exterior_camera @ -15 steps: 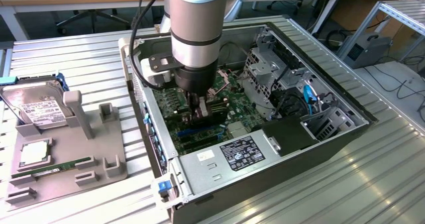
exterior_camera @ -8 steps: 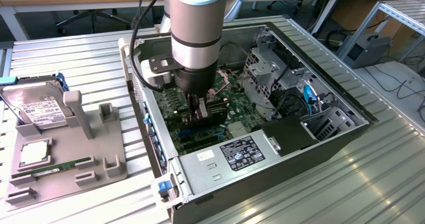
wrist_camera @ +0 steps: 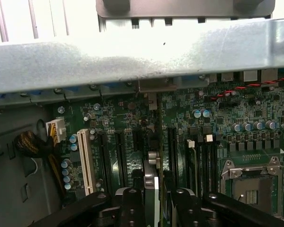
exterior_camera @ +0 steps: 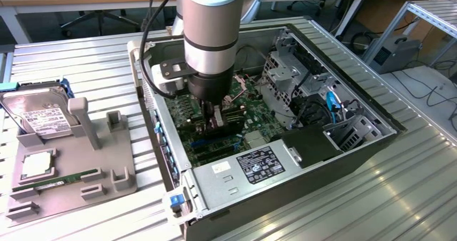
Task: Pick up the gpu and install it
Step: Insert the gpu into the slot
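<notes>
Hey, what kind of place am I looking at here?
Probably a robotics lab or test workshop: an open computer case on a ribbed metal workbench, a grey parts fixture holding a hard drive, and desks and cables behind.

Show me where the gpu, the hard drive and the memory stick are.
gpu (wrist_camera: 151,189): wrist view, its top edge between the fingers.
hard drive (exterior_camera: 39,115): exterior view, its white label.
memory stick (exterior_camera: 61,181): exterior view, its green middle.
</notes>
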You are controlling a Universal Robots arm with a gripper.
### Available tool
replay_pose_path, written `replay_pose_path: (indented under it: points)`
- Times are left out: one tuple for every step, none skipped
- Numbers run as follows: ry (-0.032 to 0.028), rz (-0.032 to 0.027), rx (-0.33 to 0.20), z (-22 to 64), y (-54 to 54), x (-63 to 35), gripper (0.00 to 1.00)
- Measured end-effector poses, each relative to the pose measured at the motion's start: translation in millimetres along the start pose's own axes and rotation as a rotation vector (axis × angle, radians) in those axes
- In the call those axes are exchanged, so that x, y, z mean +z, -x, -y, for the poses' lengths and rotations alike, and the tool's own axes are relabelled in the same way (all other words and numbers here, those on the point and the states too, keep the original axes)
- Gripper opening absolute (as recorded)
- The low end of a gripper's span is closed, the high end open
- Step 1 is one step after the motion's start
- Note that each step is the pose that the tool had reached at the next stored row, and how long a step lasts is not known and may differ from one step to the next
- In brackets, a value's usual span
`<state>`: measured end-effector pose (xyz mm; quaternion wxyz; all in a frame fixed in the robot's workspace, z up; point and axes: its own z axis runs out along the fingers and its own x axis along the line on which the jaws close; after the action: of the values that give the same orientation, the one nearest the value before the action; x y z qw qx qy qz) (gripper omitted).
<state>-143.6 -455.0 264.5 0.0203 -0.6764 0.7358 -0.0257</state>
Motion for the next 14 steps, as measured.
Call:
replay_pose_path:
  points:
    - [-0.0001, -0.0002, -0.001, 0.0, 0.0, 0.0, 0.27]
    - [-0.0001, -0.0002, -0.003, 0.0, 0.1, 0.0, 0.27]
    - [-0.0001, -0.0002, -0.005, 0.0, 0.2, -0.1, 0.27]
    - [-0.0002, 0.0000, -0.008, 0.0, 0.3, -0.2, 0.27]
    - [-0.0001, 0.0002, -0.011, 0.0, 0.3, -0.6, 0.27]
    - [-0.0001, 0.0003, -0.013, 0.0, 0.3, -1.2, 0.27]
    - [-0.0002, 0.0007, -0.018, 0.0, 0.3, -1.4, 0.27]
    - [-0.0002, 0.0011, -0.023, 0.0, 0.3, -1.4, 0.27]
    - [-0.0002, 0.0016, -0.031, 0.1, 0.3, -1.4, 0.27]
    - [-0.0001, 0.0019, -0.039, 0.4, 0.3, -1.5, 0.27]
    - [-0.0002, 0.0025, -0.047, 0.6, 0.3, -1.4, 0.27]
    - [-0.0003, 0.0031, -0.056, 0.8, 0.4, -1.4, 0.27]
    - [-0.0004, 0.0036, -0.063, 1.0, 0.4, -1.4, 0.27]
    - [-0.0004, 0.0040, -0.071, 1.1, 0.4, -1.3, 0.27]
